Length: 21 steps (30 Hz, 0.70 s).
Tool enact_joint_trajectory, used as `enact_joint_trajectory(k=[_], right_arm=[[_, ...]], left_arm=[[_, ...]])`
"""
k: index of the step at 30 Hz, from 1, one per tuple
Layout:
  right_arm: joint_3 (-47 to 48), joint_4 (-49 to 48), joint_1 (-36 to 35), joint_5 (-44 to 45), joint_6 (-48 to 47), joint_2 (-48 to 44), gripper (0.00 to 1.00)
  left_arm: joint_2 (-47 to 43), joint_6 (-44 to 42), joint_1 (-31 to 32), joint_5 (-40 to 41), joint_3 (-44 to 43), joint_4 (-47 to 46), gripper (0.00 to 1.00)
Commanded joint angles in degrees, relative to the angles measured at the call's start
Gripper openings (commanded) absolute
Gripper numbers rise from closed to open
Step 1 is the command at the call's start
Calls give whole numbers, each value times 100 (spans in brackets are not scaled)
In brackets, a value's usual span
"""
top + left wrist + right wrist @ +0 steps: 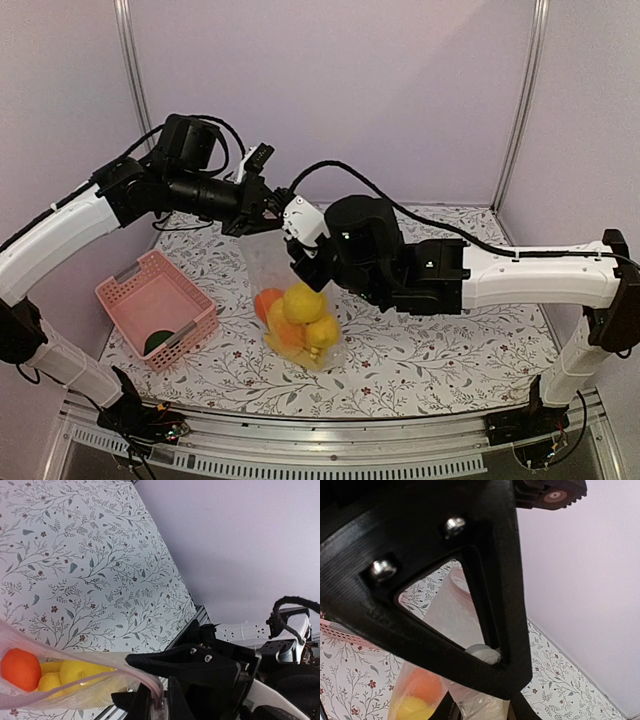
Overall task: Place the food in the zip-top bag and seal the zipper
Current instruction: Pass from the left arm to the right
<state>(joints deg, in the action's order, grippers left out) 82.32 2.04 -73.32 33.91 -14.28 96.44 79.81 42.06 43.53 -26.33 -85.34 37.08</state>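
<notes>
We hang the bag (266, 264), fruit (303, 303) below, from the left gripper (262, 215) pinched on its top edge, taut for sealing; right gripper (302, 262) alongside, grip unclear.

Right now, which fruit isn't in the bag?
The dark green piece, lying alone in the pink basket. The yellow and orange fruits all sit inside the clear zip-top bag.

Pale lilac walls (400, 90) behind and either side of the jaws, plain, soft even light. Silver metal posts (527, 100) in the back corners. Below the jaws, a table (430, 360) with white floral-print cover. Aluminium rail (330, 445) along its near edge.
</notes>
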Motion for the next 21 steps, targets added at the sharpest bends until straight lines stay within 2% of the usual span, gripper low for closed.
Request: enact_joint_trajectory(k=[1, 4, 5, 6, 8, 9, 10, 12, 14, 17, 21], right_arm=[[45, 55, 71, -16, 90, 50, 20], [26, -28, 88, -79, 147, 20, 3], [10, -45, 115, -132, 194, -13, 0], [-19, -50, 160, -231, 256, -54, 0], [-147, -85, 280, -542, 478, -217, 0], [-239, -91, 376, -811, 625, -298, 0], [-329, -85, 488, -1155, 841, -420, 0], [-519, -90, 801, -1959, 1162, -677, 0], [-638, -59, 1085, -2824, 1521, -876, 0], [-692, 17, 1533, -4269, 2079, -1067, 0], [-625, 131, 1911, -5620, 2530, -1125, 0]], left_arm=[[-124, 31, -29, -33, 43, -212, 0], [-121, -10, -29, -39, 75, -198, 0], [-123, -63, -33, -35, 78, -174, 2], [-126, -133, -37, 6, 54, -118, 9], [-199, -361, -57, 198, -60, 152, 40], [-278, -475, -76, 340, -129, 254, 61], [-379, -610, -106, 484, -193, 358, 71], [-618, -866, -187, 783, -312, 513, 85], [-876, -1128, -308, 1013, -366, 607, 91], [-1171, -1757, -447, 968, -369, 612, 93], [-1308, -3036, -423, 35, -271, 602, 91]])
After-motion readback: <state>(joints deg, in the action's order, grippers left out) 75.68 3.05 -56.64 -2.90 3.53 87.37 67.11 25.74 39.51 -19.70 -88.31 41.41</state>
